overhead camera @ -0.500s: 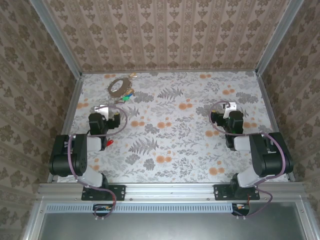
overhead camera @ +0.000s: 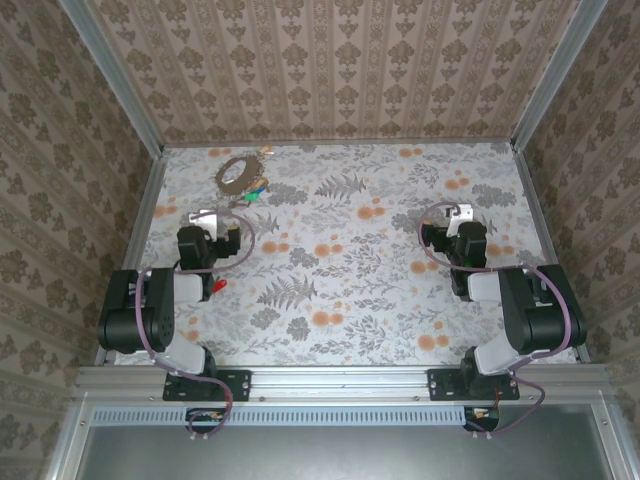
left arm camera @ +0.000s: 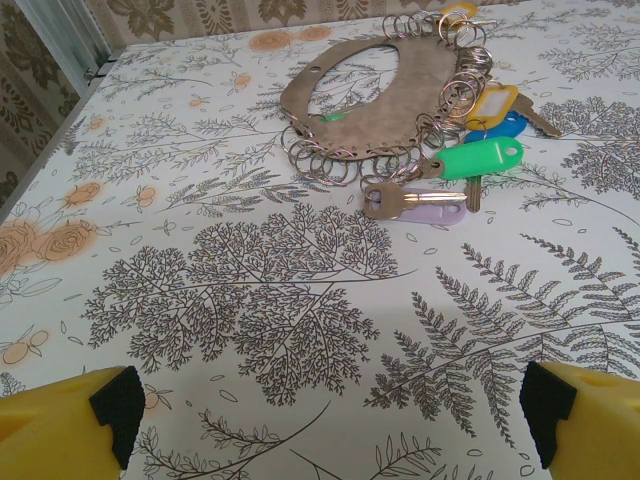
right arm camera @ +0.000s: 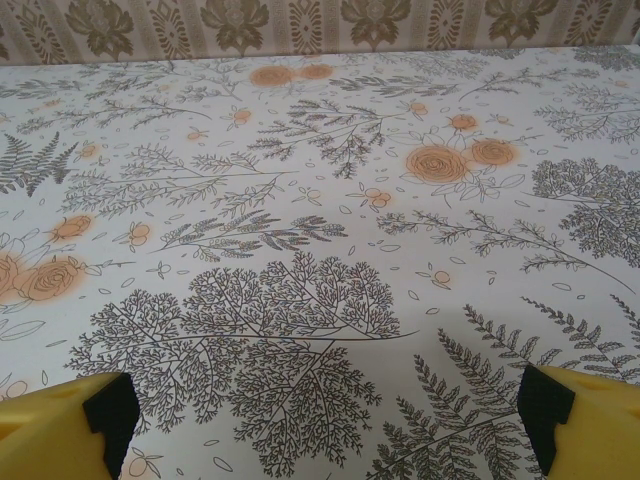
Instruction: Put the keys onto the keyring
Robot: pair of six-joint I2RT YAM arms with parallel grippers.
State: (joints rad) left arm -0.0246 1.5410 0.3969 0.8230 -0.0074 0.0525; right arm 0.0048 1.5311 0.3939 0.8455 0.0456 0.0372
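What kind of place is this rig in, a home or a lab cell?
Likely a purpose-built robot cell, not a home: wallpapered panels held in aluminium frame posts, a floral-print table, and the left arm and right arm bolted to a metal rail at its near edge.

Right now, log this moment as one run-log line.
left jaws: open, empty, facing flat brown-grey hoop keyring | right jaws: open, empty | coloured plastic-tagged metal keys: lying beside hoop
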